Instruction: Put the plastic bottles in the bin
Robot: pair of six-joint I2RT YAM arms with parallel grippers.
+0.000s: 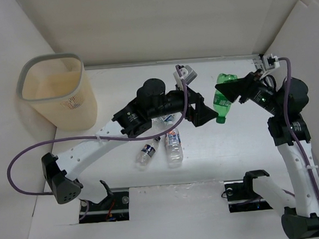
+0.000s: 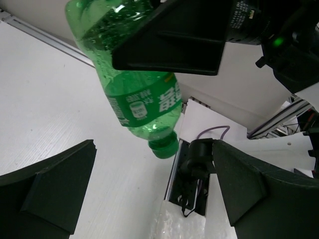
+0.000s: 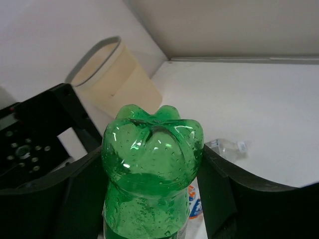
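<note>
The right gripper (image 1: 233,90) was half closed around the green bottle (image 1: 222,101), holding it above the table (image 1: 232,147). The left gripper (image 1: 204,112) gaped wide just beside it. The left wrist view showed the cap (image 2: 164,147) pointing down, while the right wrist view showed only the bottle's base, with the bin (image 3: 119,74) well beyond.

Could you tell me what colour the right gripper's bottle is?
Green; the bottle shows best in right wrist view.

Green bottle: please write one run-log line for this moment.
right gripper: shut on green bottle, raised | left gripper: open, facing it | bin: far left
</note>
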